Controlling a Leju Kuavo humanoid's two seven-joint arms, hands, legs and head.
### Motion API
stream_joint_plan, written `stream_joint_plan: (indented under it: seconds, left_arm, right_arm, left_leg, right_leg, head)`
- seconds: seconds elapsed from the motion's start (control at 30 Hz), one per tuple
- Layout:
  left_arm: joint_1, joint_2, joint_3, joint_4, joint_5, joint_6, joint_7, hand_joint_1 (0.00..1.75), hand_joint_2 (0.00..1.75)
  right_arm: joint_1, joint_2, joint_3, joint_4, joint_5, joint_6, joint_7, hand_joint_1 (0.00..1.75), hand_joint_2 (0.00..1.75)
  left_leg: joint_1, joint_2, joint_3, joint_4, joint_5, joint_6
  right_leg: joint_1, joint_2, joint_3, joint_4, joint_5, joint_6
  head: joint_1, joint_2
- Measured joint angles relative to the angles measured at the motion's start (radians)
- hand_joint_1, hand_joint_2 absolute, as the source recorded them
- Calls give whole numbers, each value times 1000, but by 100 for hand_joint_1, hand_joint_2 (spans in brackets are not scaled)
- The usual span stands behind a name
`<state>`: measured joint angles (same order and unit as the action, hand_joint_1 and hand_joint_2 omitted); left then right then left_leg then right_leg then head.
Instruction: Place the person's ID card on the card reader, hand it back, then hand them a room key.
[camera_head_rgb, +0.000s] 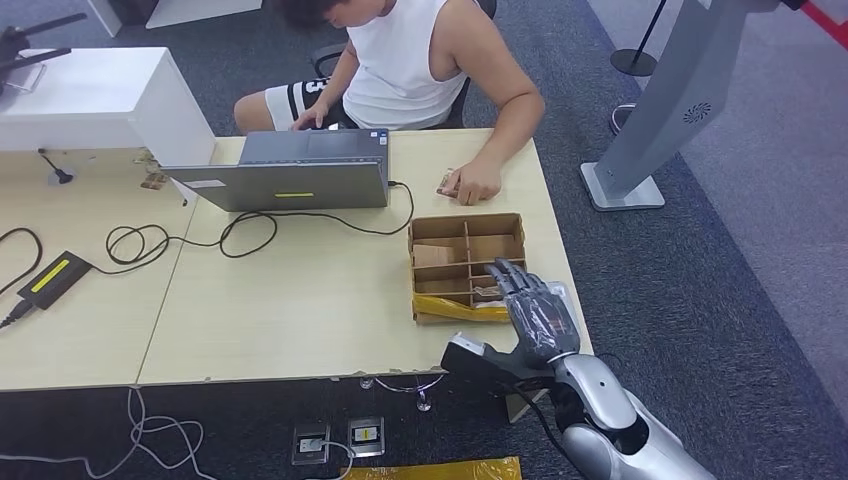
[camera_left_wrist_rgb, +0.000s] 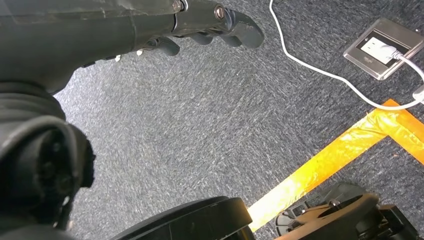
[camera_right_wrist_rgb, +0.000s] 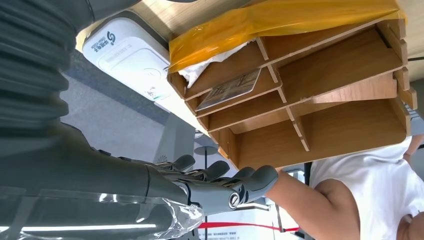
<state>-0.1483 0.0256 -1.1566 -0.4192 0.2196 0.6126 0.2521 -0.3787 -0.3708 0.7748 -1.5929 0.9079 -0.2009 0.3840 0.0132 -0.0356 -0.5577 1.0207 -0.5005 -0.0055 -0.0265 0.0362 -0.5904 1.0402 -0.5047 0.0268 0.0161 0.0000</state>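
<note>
One hand is at work: the right hand (camera_head_rgb: 537, 312) hovers with fingers spread and straight, holding nothing, over the near right corner of the wooden tray (camera_head_rgb: 512, 225). Palm faces down, fingertips point away from the robot toward the person (camera_head_rgb: 420, 60); the silver forearm rises steeply from below the table edge. The left hand (camera_left_wrist_rgb: 200, 25) hangs at the robot's side above the carpet, fingers open and nearly straight, nothing in them.

In the right wrist view a flat card (camera_right_wrist_rgb: 230, 89) lies in one of the tray's narrow compartments, next to the yellow-taped end; whether it is the room key or the ID card cannot be told. The white card reader (camera_right_wrist_rgb: 132, 57) sits just beside that same end of the tray. The person's hand (camera_head_rgb: 470, 185) rests on the table beyond the tray's far edge, over something small and flat.

Judgement: the step in hand is a pick from the tray. The compartment walls are close, so the fingers should descend straight, pinch the card by an edge rather than press it flat, and lift clear before moving sideways. Catching a divider could drag the light tray.
</note>
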Motion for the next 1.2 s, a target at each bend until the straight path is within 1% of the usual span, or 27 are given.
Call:
stream_joint_plan:
  seconds: [0.33,0.53,0.63,0.8,1.0,1.2]
  left_arm:
    - [-2,0,0,0,-1,-4,0,0,0]
    - [-3,0,0,-2,-18,-6,5,0,0]
    - [-4,0,0,-2,-24,-12,12,0,0]
    - [-5,1,0,-2,-35,-25,19,0,0]
    - [-12,0,0,-5,-51,-30,23,0,0]
    - [-12,0,0,-5,-56,-30,24,0,0]
  right_arm:
    - [-6,0,0,22,3,5,0,0,175]
    - [-22,0,2,38,26,51,14,0,175]
    - [-29,0,3,44,37,60,21,0,175]
    - [-34,3,3,55,45,56,24,0,175]
    - [-70,24,14,89,61,41,10,0,175]
    - [-82,42,27,115,61,24,5,0,175]
  left_leg:
    - [0,0,0,0,0,0]
    - [0,0,0,0,0,0]
    - [0,0,0,0,0,0]
    - [0,0,0,0,0,0]
    - [0,0,0,0,0,0]
    - [0,0,0,0,0,0]
  right_leg:
    - [0,0,0,0,0,0]
    - [0,0,0,0,0,0]
    - [0,0,0,0,0,0]
    - [0,0,0,0,0,0]
    - [0,0,0,0,0,0]
    - [0,0,0,0,0,0]
  head:
    - [0,0]
    - [0,0]
    - [0,0]
    - [0,0]
    - [0,0]
    - [0,0]
